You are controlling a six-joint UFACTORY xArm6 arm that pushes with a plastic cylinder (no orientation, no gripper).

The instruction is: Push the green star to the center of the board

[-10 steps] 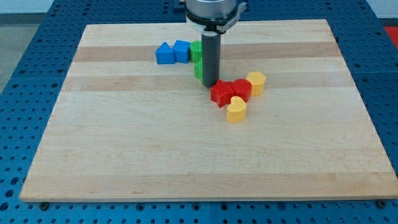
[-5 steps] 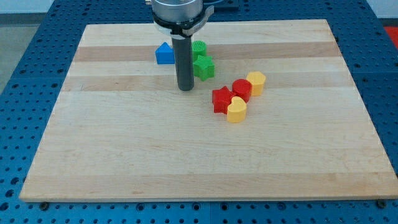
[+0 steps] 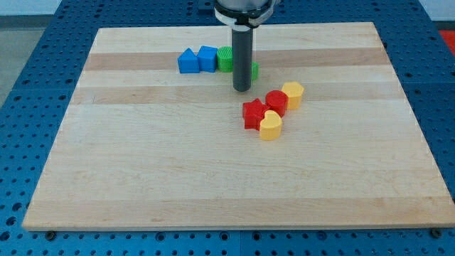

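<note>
The green star (image 3: 254,70) is mostly hidden behind my rod; only a green edge shows on the rod's right, in the upper middle of the board. My tip (image 3: 242,90) rests on the board just below the star, on the side toward the view's bottom. Whether it touches the star cannot be told. A green round block (image 3: 225,58) sits just left of the rod.
Two blue blocks (image 3: 188,61) (image 3: 207,57) stand in a row left of the green round block. Below and right of my tip lie a red star (image 3: 252,114), a red block (image 3: 276,102), a yellow block (image 3: 292,94) and a yellow heart (image 3: 270,125), clustered together.
My rod swung left of the green star, then back right, and now covers it. The star has shifted a little to the right and up. The red star shifted slightly toward the view's bottom; the other blocks stayed put.
</note>
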